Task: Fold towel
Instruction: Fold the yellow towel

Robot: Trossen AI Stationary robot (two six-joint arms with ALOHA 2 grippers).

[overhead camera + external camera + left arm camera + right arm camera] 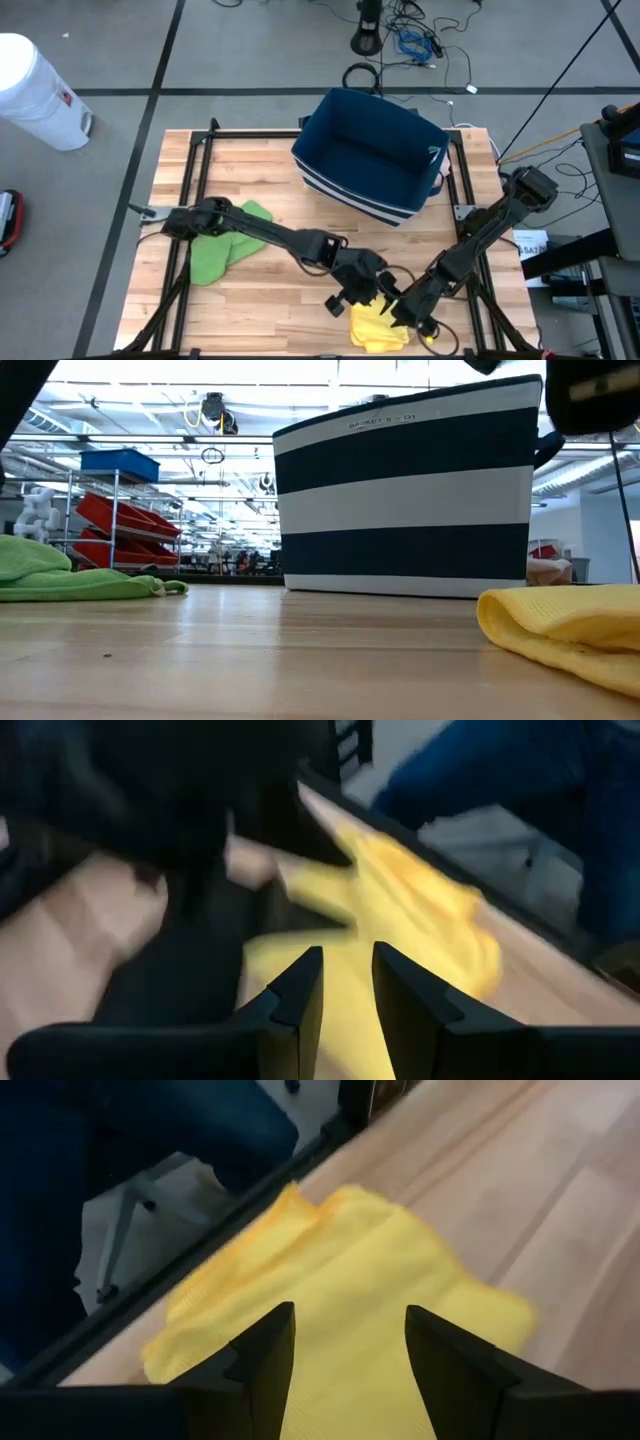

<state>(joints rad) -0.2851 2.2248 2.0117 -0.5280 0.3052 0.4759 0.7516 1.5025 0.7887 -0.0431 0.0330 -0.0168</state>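
Yellow towel (372, 322) is what we find near the front edge of the wooden table (270, 300), toward its right side, folded into a small soft pad rather than spread out. From above we see only part of it, because both grippers sit over it. In the low view it (565, 622) shows as a rounded, rolled fold with a thick lip, lying on the boards at the picture's right. In the right wrist view the cloth (350, 1280) looks fine-textured and bright, with a wavy edge lying just beside the table's dark rim. We see the right gripper (345, 1345) poised over the towel with its fingers partly open and nothing between them. The left gripper (348, 985) is also above the yellow cloth; its fingers stand a narrow gap apart, and we see no cloth caught between them. In the high view the left gripper (372, 283) and right gripper (405, 310) are close together over the pad. A green towel (225, 240) lies crumpled on the left side of the table, well apart from the yellow one, and a navy and white striped basket (372, 155) stands at the back.
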